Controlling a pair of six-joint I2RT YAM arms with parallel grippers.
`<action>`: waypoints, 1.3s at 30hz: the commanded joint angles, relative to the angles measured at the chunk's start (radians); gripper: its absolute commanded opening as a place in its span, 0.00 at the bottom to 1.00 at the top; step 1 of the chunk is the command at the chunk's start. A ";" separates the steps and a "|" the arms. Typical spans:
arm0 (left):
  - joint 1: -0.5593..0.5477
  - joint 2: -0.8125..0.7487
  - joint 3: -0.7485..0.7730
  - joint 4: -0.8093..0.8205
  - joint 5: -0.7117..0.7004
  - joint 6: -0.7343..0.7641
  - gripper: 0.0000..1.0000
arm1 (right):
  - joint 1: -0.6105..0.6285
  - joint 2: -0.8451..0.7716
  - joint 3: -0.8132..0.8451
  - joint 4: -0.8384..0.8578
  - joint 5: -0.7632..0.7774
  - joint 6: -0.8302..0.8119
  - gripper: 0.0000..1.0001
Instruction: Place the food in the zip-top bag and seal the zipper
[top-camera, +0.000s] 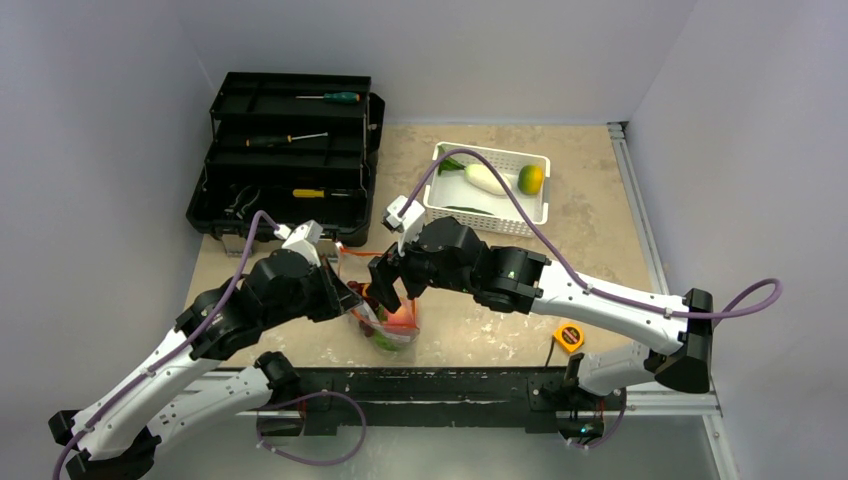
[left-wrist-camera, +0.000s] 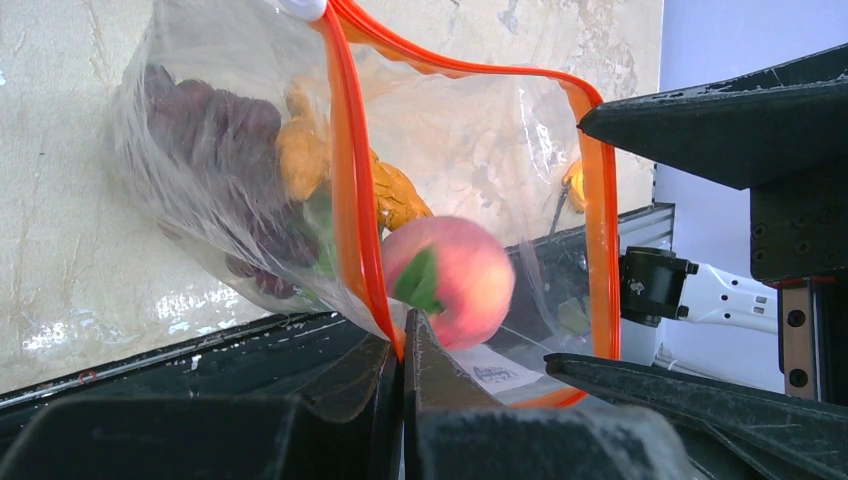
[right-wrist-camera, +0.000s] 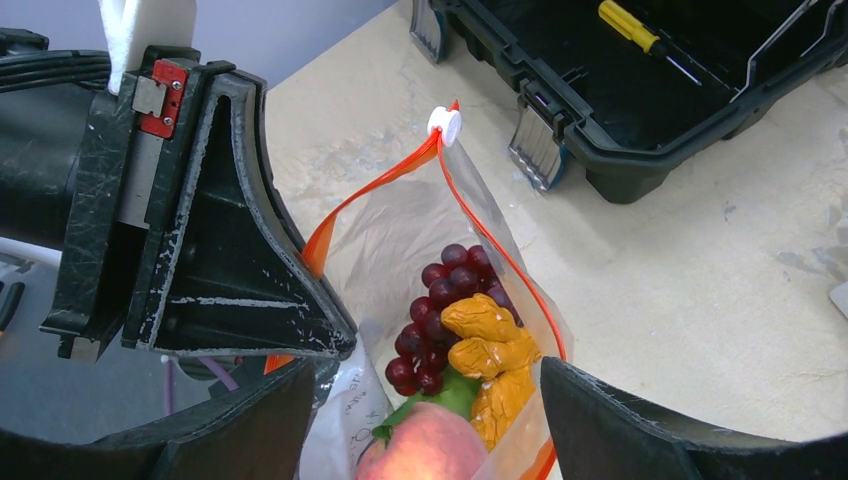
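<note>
The clear zip-top bag (top-camera: 392, 338) hangs open near the table's front edge. My left gripper (top-camera: 352, 300) is shut on its orange-red zipper strip (left-wrist-camera: 352, 200), pinched between the jaws in the left wrist view (left-wrist-camera: 403, 345). The white slider (right-wrist-camera: 443, 124) sits at the strip's far end. Inside lie dark grapes (right-wrist-camera: 440, 310), orange pieces (right-wrist-camera: 490, 350) and something green. A pink peach (right-wrist-camera: 425, 450) is in the bag's mouth, blurred in the left wrist view (left-wrist-camera: 450, 280). My right gripper (right-wrist-camera: 428, 400) is open right above it, its fingers wide apart and not touching the peach.
A white perforated basket (top-camera: 486, 152) at the back right holds a yellow-green fruit (top-camera: 531, 179), a white vegetable (top-camera: 485, 178) and green pieces. An open black toolbox (top-camera: 285, 150) with screwdrivers stands at the back left. A yellow tape measure (top-camera: 568, 337) lies front right.
</note>
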 joint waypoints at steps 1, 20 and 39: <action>-0.003 -0.004 0.009 0.036 -0.002 -0.003 0.00 | 0.007 -0.044 0.044 0.035 0.005 -0.016 0.82; -0.003 -0.005 0.009 0.027 -0.006 -0.001 0.00 | -0.129 -0.116 0.158 0.051 0.269 -0.116 0.81; -0.004 -0.005 0.000 0.014 0.011 -0.005 0.00 | -0.680 0.567 0.383 0.012 0.378 -0.368 0.85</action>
